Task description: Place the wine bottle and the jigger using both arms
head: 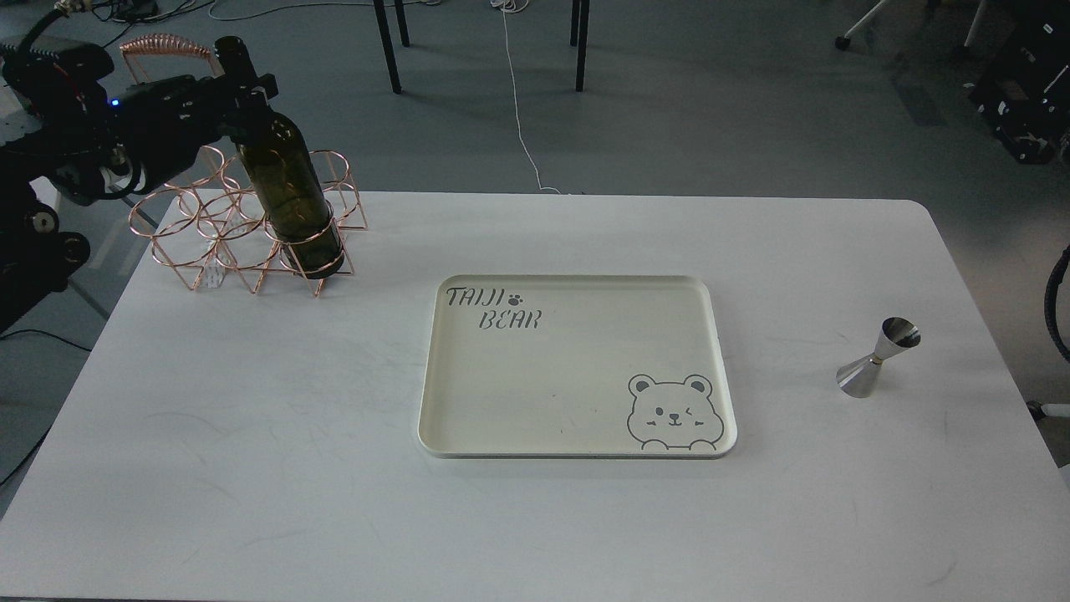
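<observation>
Grey floor stretches behind a white counter point(251, 468), with dark chair legs point(389, 46) and a thin white cable point(518, 117) trailing down to the counter's far edge.

At far left, the left arm comes in from the edge, and the left gripper point(242, 92) sits at the neck of the wine bottle point(288, 196), its jaws closed around the neck just below the top. The bottle is dark olive-green, bears no label, and leans slightly with its top toward the left. Its base rests inside the front right ring of a rose-gold wire rack point(201, 242), which stands on the counter's far left corner. The rack's other rings hold nothing, and its coiled handle point(163, 46) shows behind the arm. The wire ring wraps the bottle's lower body, so the rack hems it in on all sides.

Near the middle lies a cream rectangular tray point(430, 376), with "TAIJI BEAR" and a paw print printed at its upper left and a winking bear drawn at its lower right. It lies well apart from the rack.

Farther right, the jigger point(878, 358) stands alone on the counter, shiny silver, tilted in this view with its open cup toward the upper right. Nothing lies between it and the tray.

At the far right edge, a curved black cable point(1055, 301) shows; the right gripper is in view at the top corner.
</observation>
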